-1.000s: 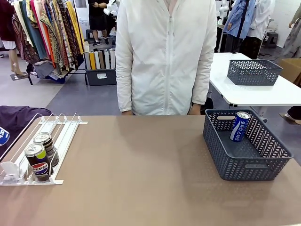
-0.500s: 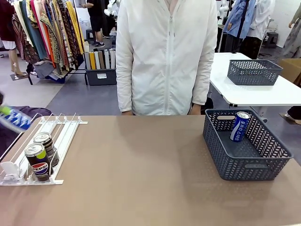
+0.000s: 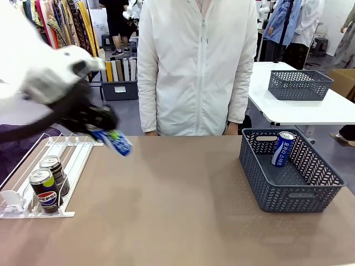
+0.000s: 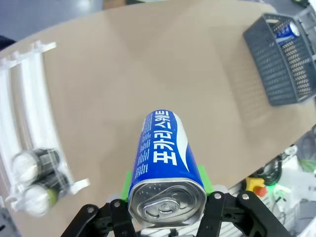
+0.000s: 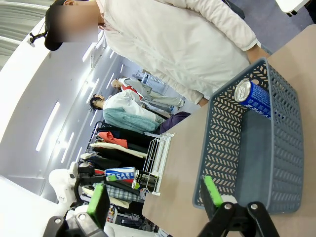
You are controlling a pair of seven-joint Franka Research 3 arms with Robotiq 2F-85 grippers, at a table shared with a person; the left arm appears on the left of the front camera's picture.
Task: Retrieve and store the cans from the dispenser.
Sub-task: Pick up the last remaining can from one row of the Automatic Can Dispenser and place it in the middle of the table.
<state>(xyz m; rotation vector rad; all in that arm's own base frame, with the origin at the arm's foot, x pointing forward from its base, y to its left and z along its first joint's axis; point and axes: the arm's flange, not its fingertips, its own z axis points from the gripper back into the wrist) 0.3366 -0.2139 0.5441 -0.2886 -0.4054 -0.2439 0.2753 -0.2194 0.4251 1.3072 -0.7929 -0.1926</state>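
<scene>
My left gripper [image 3: 104, 132] is shut on a blue can [image 3: 118, 143] with white lettering, held tilted in the air just right of the far end of the dispenser [image 3: 75, 158]. In the left wrist view the blue can [image 4: 164, 150] sits between the green pads, silver top toward the camera. Two dark cans [image 3: 49, 180] stand at the front stop of the white rack. My right gripper [image 5: 155, 197] is open, near the grey mesh basket [image 5: 227, 143], where another blue can [image 5: 254, 96] leans.
The grey basket [image 3: 283, 194] stands at the table's right side with its blue can [image 3: 283, 148] against the far wall. A person in a white jacket [image 3: 194, 66] stands at the far edge. A second basket [image 3: 299, 84] sits on a white table behind.
My left arm has swung in from the left edge with the blue can, moving right past the dispenser's far end. The basket and the two dark cans have not moved.
</scene>
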